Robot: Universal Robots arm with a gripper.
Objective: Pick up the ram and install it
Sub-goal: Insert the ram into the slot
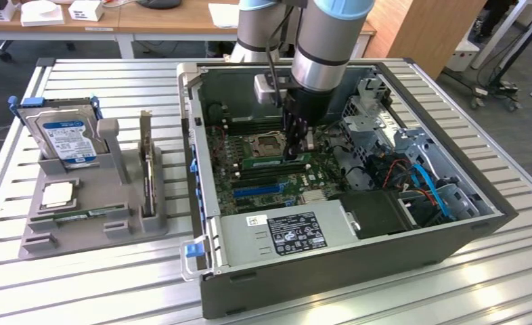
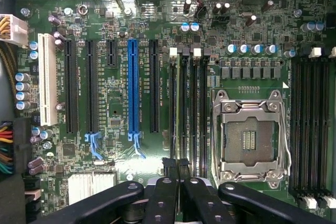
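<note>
Here the black two-fingered tool (image 2: 177, 171) is all but closed at the top edge of the thin green ram stick (image 1: 268, 162), standing edge-up just beside the silver processor socket (image 2: 251, 140). The stick looks light, stiff and fragile, best pinched by its long edges.

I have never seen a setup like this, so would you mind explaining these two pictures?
The grey-and-blue robot arm is a jointed machine; the black gripper at its tip does the grasping. One picture comes from a camera off the arm, the other from one on its wrist, looking at the green motherboard. On the slatted metal table stand an open grey computer case and a grey holder with a silver hard drive and an upright expansion card. The gripper is shut, down among the memory slots at a thin green ram stick; whether it grips it is unclear.
</note>
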